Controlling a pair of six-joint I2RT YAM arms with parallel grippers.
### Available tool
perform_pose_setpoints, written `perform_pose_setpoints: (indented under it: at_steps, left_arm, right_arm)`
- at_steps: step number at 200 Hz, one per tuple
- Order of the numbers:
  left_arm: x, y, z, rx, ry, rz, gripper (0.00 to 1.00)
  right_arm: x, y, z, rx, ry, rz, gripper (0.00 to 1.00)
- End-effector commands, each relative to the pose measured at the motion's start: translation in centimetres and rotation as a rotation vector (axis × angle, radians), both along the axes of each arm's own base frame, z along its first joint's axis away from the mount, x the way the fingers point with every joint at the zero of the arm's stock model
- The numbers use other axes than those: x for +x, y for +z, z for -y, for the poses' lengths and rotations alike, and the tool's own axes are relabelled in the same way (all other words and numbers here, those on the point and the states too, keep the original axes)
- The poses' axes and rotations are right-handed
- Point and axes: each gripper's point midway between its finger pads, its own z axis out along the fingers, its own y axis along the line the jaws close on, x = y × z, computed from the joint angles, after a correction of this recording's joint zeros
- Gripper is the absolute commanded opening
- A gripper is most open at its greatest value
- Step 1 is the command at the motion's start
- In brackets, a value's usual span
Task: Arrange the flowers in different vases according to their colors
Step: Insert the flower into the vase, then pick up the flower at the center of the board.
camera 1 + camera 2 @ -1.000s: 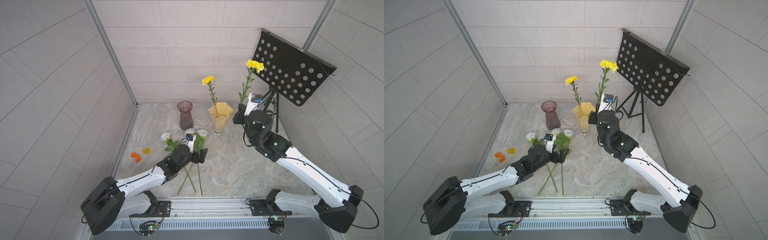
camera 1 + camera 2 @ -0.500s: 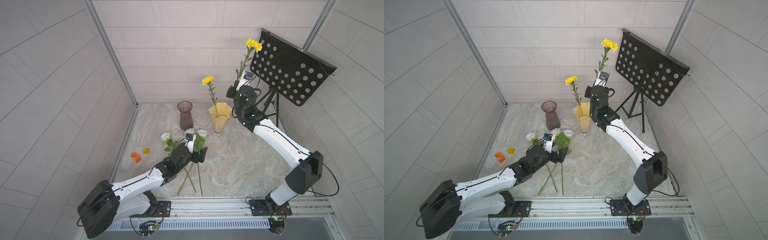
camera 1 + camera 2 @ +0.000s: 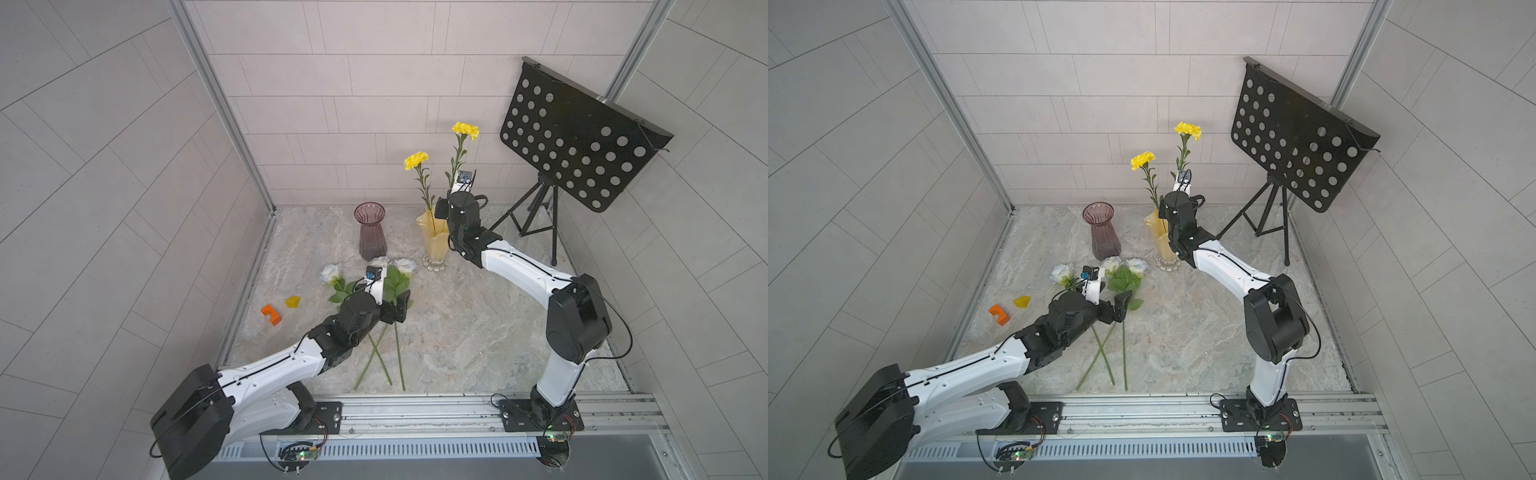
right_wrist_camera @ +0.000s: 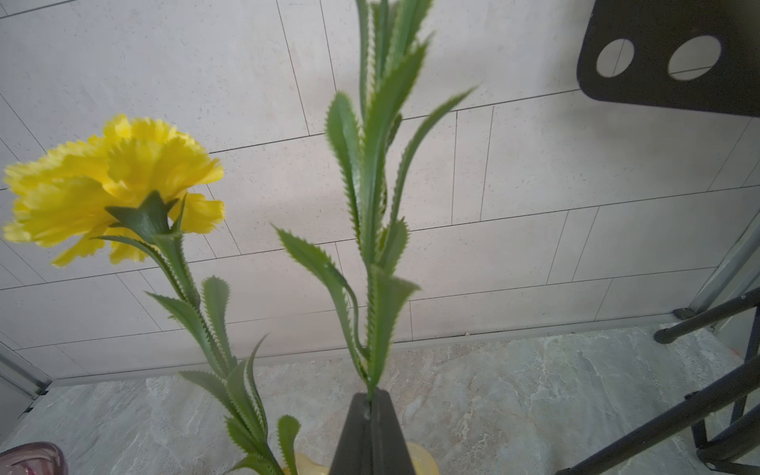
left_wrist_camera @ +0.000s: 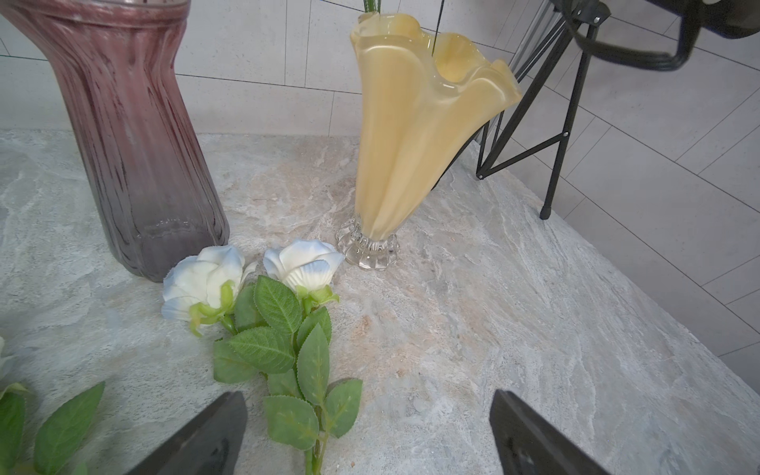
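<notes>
Carnation [image 3: 417, 160] stands in yellow vase [image 3: 432, 245]; my right gripper [image 4: 372, 398] clamps the stem of a second carnation [image 4: 372, 230], bloom [image 3: 466, 130] seen only in both top views.

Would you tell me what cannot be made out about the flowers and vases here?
Held carnation: stem end behind the right arm in both top views; whether it is in the yellow vase is unclear.
Its bloom: cut off by the right wrist view's edge.
Purple vase: rim cut off by the left wrist view's edge.
</notes>
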Motion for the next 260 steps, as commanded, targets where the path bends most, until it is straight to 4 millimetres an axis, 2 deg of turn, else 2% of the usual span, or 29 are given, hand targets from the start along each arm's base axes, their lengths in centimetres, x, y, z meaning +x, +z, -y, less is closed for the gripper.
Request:
perform_pose_setpoints:
  at_steps: [1, 17, 30, 54, 78, 95, 108, 121, 130, 158, 168, 181, 186, 201, 225, 230, 232, 240, 260]
  left_arm:
    - [-0.1, 0.0, -0.6, 0.008, 0.017, 0.014, 1.0]
    - [-0.2, 0.3, -0.9, 0.006, 0.024, 0.03, 1.0]
    - [0.1, 0.3, -1.7, 0.012, 0.069, 0.042, 1.0]
    - [0.9, 0.2, -5.1, -0.014, 0.264, 0.031, 1.0]
    - [1.3, 0.2, -8.8, -0.02, 0.429, 0.014, 1.0]
    - [1.1, -0.1, -12.4, -0.05, 0.589, 0.003, 1.0]
    - [0.5, -0.5, -15.4, -0.087, 0.732, -0.001, 1.0]
    - [-0.5, -0.9, -18.0, -0.124, 0.859, 0.024, 1.0]
    - [-1.0, -0.7, -19.0, -0.137, 0.894, 0.044, 1.0]
    - [-1.8, 0.0, -19.9, -0.177, 0.908, 0.075, 1.0]
    - [-2.1, 0.2, -20.3, -0.197, 0.926, 0.082, 1.0]
    - [-2.4, 0.4, -21.0, -0.221, 0.964, 0.093, 1.0]
    - [-2.7, -0.5, -21.4, -0.201, 0.983, 0.088, 1.0]
    - [-3.1, -0.9, -22.2, -0.194, 1.03, 0.09, 1.0]
    - [-2.9, -1.2, -21.8, -0.164, 1.012, 0.07, 1.0]
    - [-2.8, -1.4, -21.5, -0.151, 0.998, 0.06, 1.0]
    - [-2.6, -0.7, -21.4, -0.164, 0.995, 0.065, 1.0]
    - [-2.5, -0.3, -21.2, -0.159, 0.987, 0.062, 1.0]
    - [-2.6, -0.2, -21.3, -0.154, 0.994, 0.063, 1.0]
  right_arm:
    - [-0.8, 1.7, 0.0, 0.05, 0.018, 0.009, 0.13]
    - [-1.4, 1.7, -0.2, 0.051, 0.041, -0.033, 0.37]
    - [-2.2, 1.8, 0.3, 0.06, 0.035, -0.078, 0.49]
    - [-4.3, 2.0, 1.0, 0.071, 0.035, -0.135, 0.51]
    - [-7.3, 2.8, 1.1, 0.073, 0.061, -0.171, 0.51]
    - [-10.0, 2.8, 0.2, 0.076, 0.115, -0.22, 0.51]
    - [-12.3, 2.0, -0.8, 0.073, 0.156, -0.267, 0.51]
    - [-14.6, 0.3, -2.2, 0.077, 0.219, -0.324, 0.5]
    - [-16.1, -1.0, -3.0, 0.07, 0.252, -0.363, 0.5]
    - [-19.7, -4.6, -3.3, 0.096, 0.285, -0.452, 0.48]
    - [-20.9, -5.5, -4.0, 0.138, 0.32, -0.477, 0.47]
    - [-22.6, -7.2, -6.2, 0.221, 0.387, -0.524, 0.47]
    - [-23.3, -8.2, -7.2, 0.248, 0.412, -0.548, 0.47]
    - [-25.0, -10.9, -10.2, 0.288, 0.46, -0.619, 0.47]
    - [-27.0, -14.9, -13.7, 0.255, 0.467, -0.727, 0.47]
    - [-27.3, -15.5, -14.4, 0.251, 0.47, -0.741, 0.47]
    - [-27.4, -15.6, -14.7, 0.252, 0.471, -0.744, 0.47]
    - [-27.8, -16.5, -15.7, 0.252, 0.472, -0.766, 0.47]
    - [-28.6, -18.3, -17.9, 0.261, 0.469, -0.819, 0.47]
